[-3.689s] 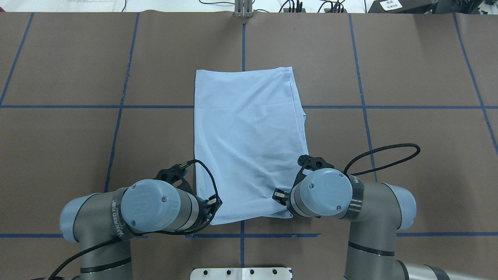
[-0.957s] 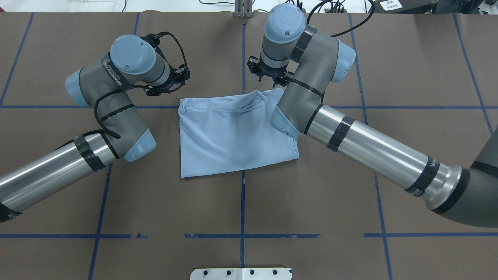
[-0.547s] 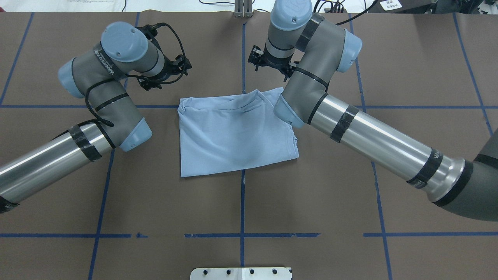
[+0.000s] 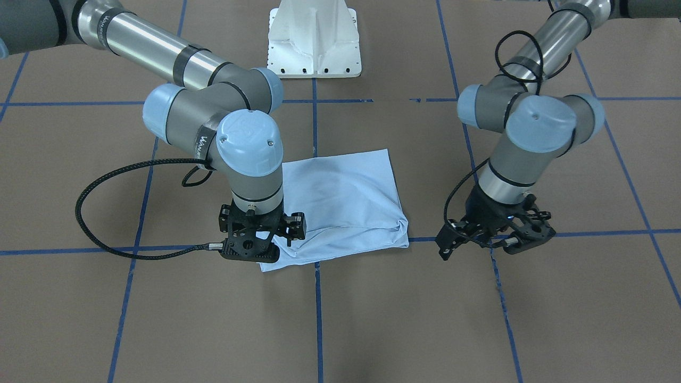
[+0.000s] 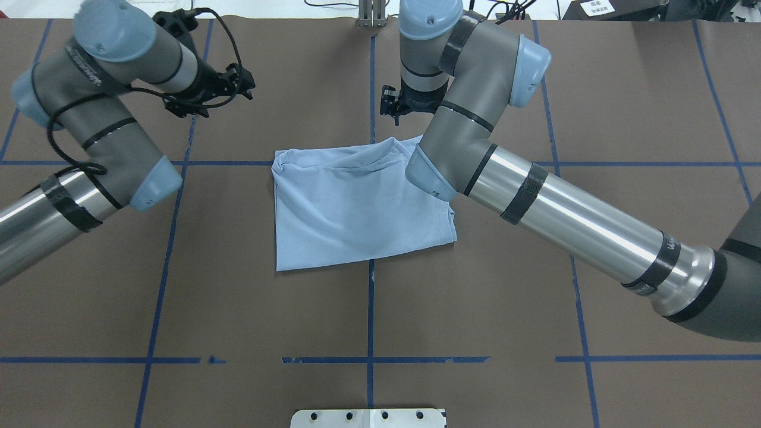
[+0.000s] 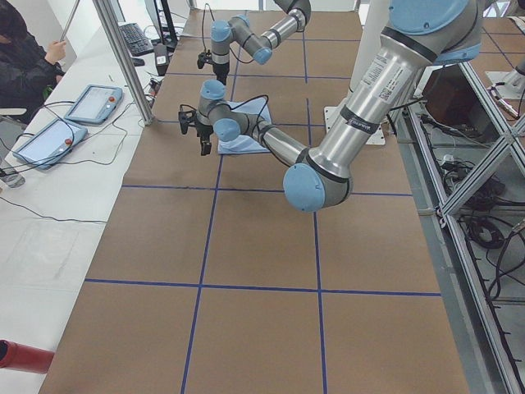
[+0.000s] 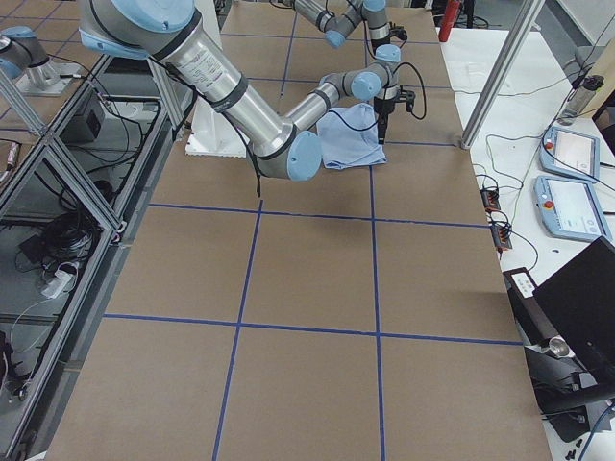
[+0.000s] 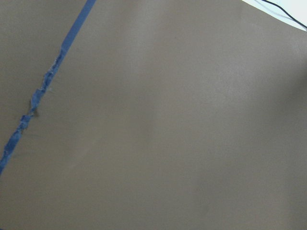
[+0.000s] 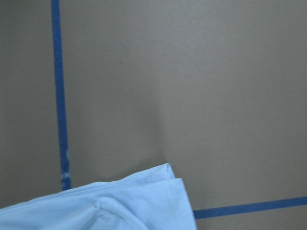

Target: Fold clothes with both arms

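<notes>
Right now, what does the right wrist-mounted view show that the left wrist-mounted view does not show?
Only the right wrist-mounted view shows the light blue T-shirt: a folded corner with stacked edges at the bottom of the picture, with two blue tape lines running up to it. Only the left wrist-mounted view shows a frayed tape line that runs diagonally, and a white strip in the upper right corner. Both views share the brown table cover marked with blue tape.
</notes>
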Controlling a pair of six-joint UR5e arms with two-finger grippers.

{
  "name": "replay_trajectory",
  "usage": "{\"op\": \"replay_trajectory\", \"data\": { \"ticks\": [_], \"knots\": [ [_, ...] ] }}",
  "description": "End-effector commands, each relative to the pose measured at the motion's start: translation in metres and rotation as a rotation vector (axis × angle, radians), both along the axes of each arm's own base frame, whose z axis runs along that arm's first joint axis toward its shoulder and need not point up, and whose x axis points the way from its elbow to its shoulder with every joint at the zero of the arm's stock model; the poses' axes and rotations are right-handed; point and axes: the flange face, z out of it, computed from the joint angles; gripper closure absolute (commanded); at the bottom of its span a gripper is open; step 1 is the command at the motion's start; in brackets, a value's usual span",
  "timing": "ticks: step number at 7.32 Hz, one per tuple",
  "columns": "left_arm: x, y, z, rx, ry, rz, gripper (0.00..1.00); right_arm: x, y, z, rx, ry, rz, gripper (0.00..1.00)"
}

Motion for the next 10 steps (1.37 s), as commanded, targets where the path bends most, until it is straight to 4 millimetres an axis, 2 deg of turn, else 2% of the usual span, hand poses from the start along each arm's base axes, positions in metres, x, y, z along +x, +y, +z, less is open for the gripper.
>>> {"op": "replay_trajectory", "data": {
  "ticks": [1, 2, 3, 4, 5, 6, 7, 8, 9, 10],
  "knots": [
    [-0.097, -0.017, 0.063, 0.132, -0.126, 0.087, 0.0, 0.104, -0.032, 0.055, 0.084, 0.068, -0.083, 0.0],
    [-0.16, -0.021, 0.1, 0.184, -0.174, 0.145, 0.0, 0.171, -0.041, 0.109, 0.108, 0.076, -0.149, 0.0],
    [-0.233, -0.015, 0.142, 0.248, -0.224, 0.216, 0.0, 0.247, -0.052, 0.162, 0.11, 0.072, -0.196, 0.0],
    [-0.304, -0.007, 0.177, 0.286, -0.282, 0.26, 0.0, 0.31, -0.056, 0.204, 0.114, 0.064, -0.234, 0.0],
    [-0.36, 0.006, 0.207, 0.32, -0.358, 0.32, 0.0, 0.36, -0.051, 0.245, 0.108, 0.044, -0.268, 0.0],
    [-0.408, 0.015, 0.228, 0.34, -0.413, 0.374, 0.0, 0.403, -0.034, 0.289, 0.08, -0.022, -0.289, 0.0],
    [-0.424, 0.023, 0.242, 0.361, -0.442, 0.463, 0.0, 0.447, -0.01, 0.335, 0.083, -0.083, -0.327, 0.0],
    [-0.438, 0.043, 0.264, 0.352, -0.399, 0.485, 0.0, 0.484, 0.025, 0.38, 0.054, -0.104, -0.318, 0.0],
    [-0.433, 0.081, 0.288, 0.355, -0.34, 0.494, 0.0, 0.49, 0.042, 0.383, 0.06, -0.125, -0.312, 0.0],
    [-0.432, 0.095, 0.294, 0.377, -0.371, 0.469, 0.0, 0.492, 0.047, 0.366, 0.085, -0.116, -0.303, 0.0]
  ]
}}
